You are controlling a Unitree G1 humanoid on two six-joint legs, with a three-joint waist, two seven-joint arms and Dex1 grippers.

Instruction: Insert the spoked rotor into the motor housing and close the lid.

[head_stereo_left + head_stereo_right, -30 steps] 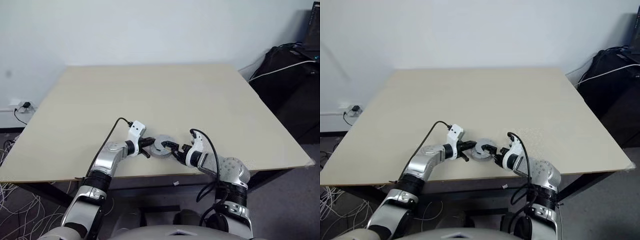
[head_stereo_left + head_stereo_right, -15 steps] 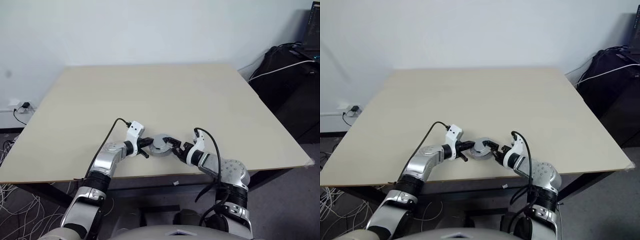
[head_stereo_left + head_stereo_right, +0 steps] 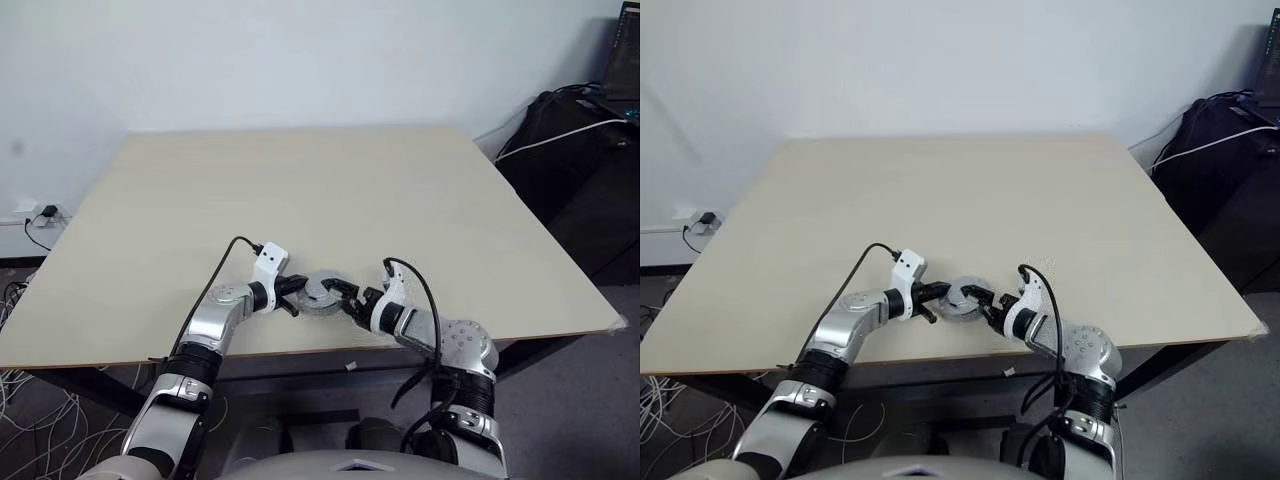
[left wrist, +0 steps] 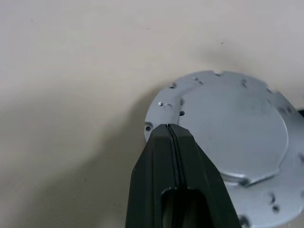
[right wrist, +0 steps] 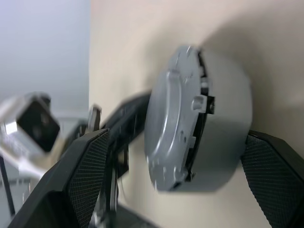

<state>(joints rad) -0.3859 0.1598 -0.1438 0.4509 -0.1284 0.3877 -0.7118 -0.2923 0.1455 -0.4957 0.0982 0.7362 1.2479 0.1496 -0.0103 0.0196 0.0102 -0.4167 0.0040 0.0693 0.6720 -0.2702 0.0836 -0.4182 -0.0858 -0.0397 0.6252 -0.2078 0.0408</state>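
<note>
Motor housing [image 3: 322, 293] unmoved on table [image 3: 350, 200], left hand [image 4: 169, 130] still pressed together at its rim, right hand [image 5: 175, 156] still spread around it, wrist slightly rolled

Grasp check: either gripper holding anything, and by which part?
Right gripper straddles the motor housing across its side wall; contact unclear. Left gripper is shut, holding nothing.

One motor housing [image 3: 322, 293], one table [image 3: 300, 190]

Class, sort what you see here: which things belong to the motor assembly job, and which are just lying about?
Job: motor housing; its lid; left gripper, shut; right gripper, spread around the housing.
Lying about: dark bags; white cable; wall socket.
</note>
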